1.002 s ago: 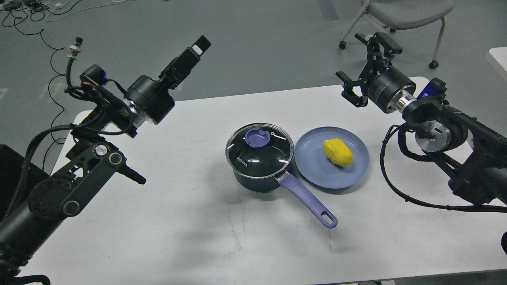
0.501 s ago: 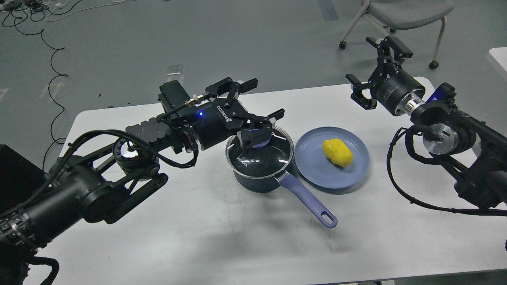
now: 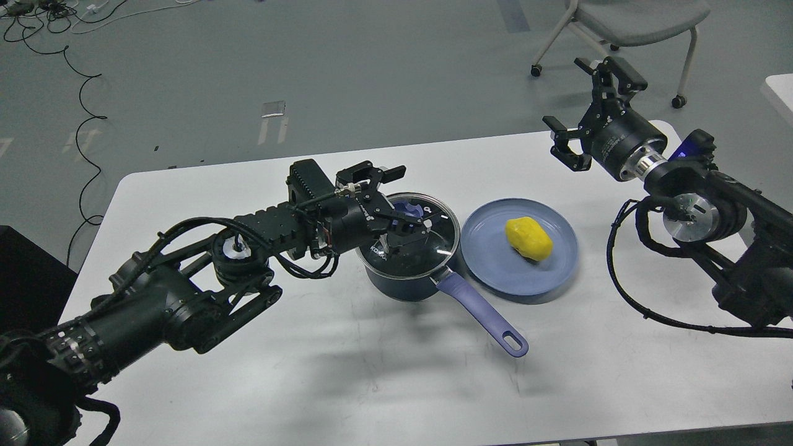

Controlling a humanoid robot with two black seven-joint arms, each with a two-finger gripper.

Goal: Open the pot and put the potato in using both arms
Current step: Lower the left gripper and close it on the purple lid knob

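Note:
A dark blue pot (image 3: 403, 282) with a purple handle (image 3: 483, 317) stands mid-table, and its glass lid (image 3: 433, 251) is on. My left gripper (image 3: 406, 207) is low over the lid. It is open, with one finger (image 3: 387, 171) behind the purple knob (image 3: 412, 204) and the other in front of it. A yellow potato (image 3: 528, 238) lies on a blue plate (image 3: 489, 266) just right of the pot. My right gripper (image 3: 588, 105) is open and empty, raised above the table's far right edge, well apart from the potato.
The white table (image 3: 347, 384) carries only the pot and the plate. A grey wheeled chair (image 3: 626, 18) stands behind the table at the right. Cables (image 3: 80, 124) lie on the floor at the left. Another white surface (image 3: 782, 87) shows at the right edge.
My left arm swung in from the raised left and then dropped, so its open fingers now straddle the lid knob. The right gripper shifted slightly right. Pot, lid and potato have not moved.

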